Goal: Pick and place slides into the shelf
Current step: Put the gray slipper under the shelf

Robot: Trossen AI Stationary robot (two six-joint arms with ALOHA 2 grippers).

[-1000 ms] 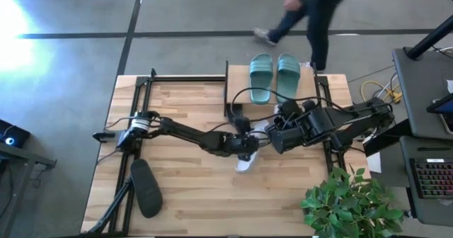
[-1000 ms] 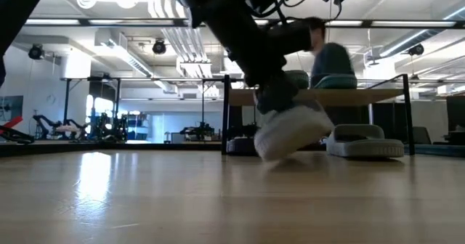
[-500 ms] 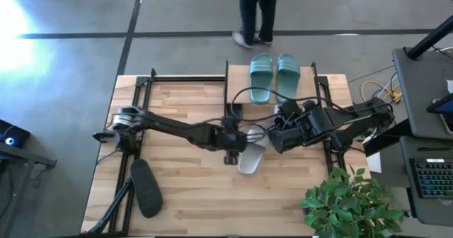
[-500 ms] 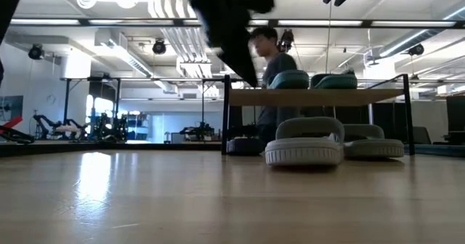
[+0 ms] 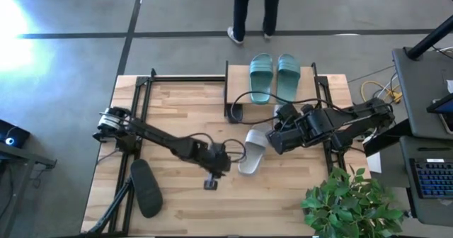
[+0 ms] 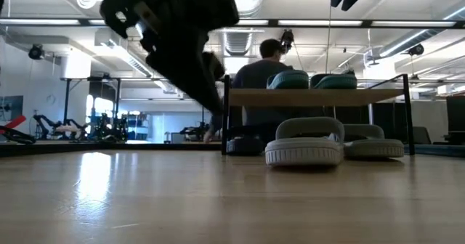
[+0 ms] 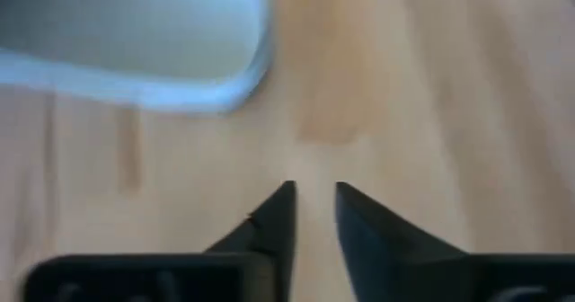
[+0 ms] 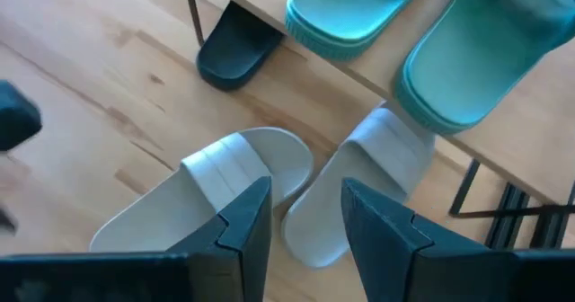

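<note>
One light grey slide point(image 5: 251, 151) point(image 6: 304, 142) lies flat on its sole on the table, in front of the shelf point(image 5: 237, 78) point(image 6: 316, 96). A second grey slide point(image 8: 373, 172) and a black slide point(image 8: 235, 46) lie under the shelf's top board. Two teal slides point(image 5: 260, 78) point(image 5: 288, 75) rest on that board. My left gripper point(image 5: 223, 165) point(image 7: 314, 199) hangs over bare wood just left of the grey slide, its fingers close together with a narrow gap and nothing between them. My right gripper point(image 5: 272, 135) point(image 8: 305, 199) hovers open above both grey slides.
Another black slide point(image 5: 146, 187) lies near the table's near left corner. A potted plant point(image 5: 347, 202) overhangs the near right corner. A person point(image 5: 251, 8) stands just beyond the far edge. Bare wood lies across the table's middle and near side.
My left gripper had the grey slide tilted, one end raised off the table. It set the slide down flat, let go, then drew back toward the table's left and near edges, turning as it went. The slide has stayed where it was laid.
</note>
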